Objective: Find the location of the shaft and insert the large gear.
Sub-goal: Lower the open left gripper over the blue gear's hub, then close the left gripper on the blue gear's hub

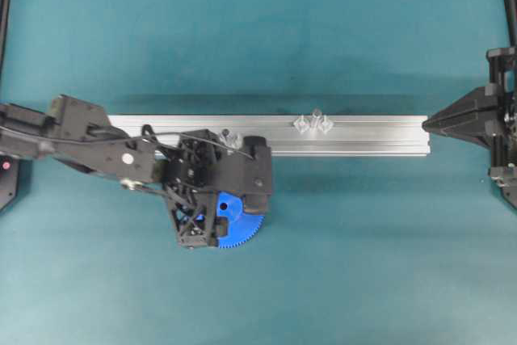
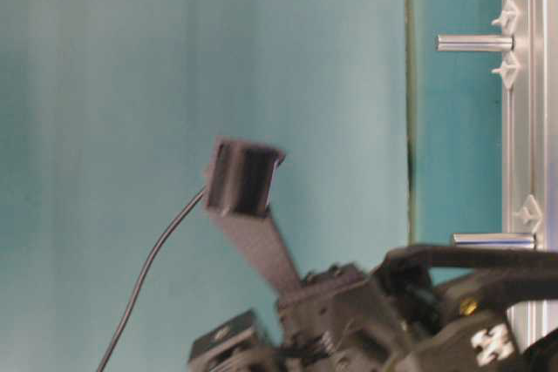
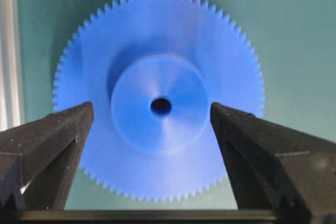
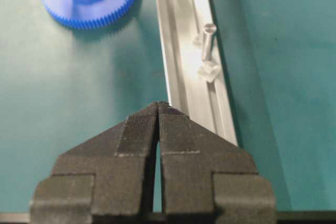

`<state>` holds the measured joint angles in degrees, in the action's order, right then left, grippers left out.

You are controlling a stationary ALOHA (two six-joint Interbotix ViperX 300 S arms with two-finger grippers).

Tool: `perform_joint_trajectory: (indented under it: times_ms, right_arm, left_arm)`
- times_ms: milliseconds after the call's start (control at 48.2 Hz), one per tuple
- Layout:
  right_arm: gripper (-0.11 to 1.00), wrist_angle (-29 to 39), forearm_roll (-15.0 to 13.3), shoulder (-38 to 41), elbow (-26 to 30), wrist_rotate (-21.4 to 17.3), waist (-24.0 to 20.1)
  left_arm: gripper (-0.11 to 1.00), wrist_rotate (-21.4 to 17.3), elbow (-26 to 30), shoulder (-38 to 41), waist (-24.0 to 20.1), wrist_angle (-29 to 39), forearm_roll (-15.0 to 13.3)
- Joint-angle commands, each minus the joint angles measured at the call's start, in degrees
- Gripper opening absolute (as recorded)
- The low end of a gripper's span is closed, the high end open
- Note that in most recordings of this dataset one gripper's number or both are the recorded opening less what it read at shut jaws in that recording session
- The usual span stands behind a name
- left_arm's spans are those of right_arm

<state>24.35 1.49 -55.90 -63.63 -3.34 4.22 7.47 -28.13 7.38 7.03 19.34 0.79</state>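
On the teal counter [image 1: 363,232] I count one large gear [image 3: 157,98] between my open left hand [image 3: 152,129] fingers, two shafts on one rail [image 1: 363,136], my right hand [image 4: 158,109] closed.

A long, silver, grooved aluminium rail [image 1: 355,136] lies flat across the teal-covered bench [image 1: 258,30], running from nine o'clock to three o'clock in the overhead view. Black frame bars [image 1: 6,6] edge the bench at both upper corners.
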Motion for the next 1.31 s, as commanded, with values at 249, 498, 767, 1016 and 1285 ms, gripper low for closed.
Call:
perform_joint_trajectory:
  times_ms: [249,498,767,1016,1285]
  right_arm:
    - [0.02,0.26,-0.09,-1.67,-0.53,-0.35,0.18]
    - [0.02,0.97,-0.09,-2.11,-0.53,-0.35,0.09]
    - [0.02,0.97,-0.09,-2.46,-0.79,-0.35,0.09]
    - [0.02,0.97,-0.09,-2.55,-0.79,-0.35,0.18]
    - [0.02,0.97,-0.09,-2.55,-0.79,-0.35,0.18]
  left_arm:
    - [0.93,0.44,1.58,1.14,1.67,0.70,0.18]
    - [0.93,1.49,1.23,1.93,1.67,1.41,0.18]
    - [0.93,1.67,1.32,2.64,1.67,1.49,0.09]
    - [0.93,1.85,1.23,2.64,1.67,1.49,0.09]
    - [0.93,2.55,1.32,2.72,1.67,1.23,0.09]
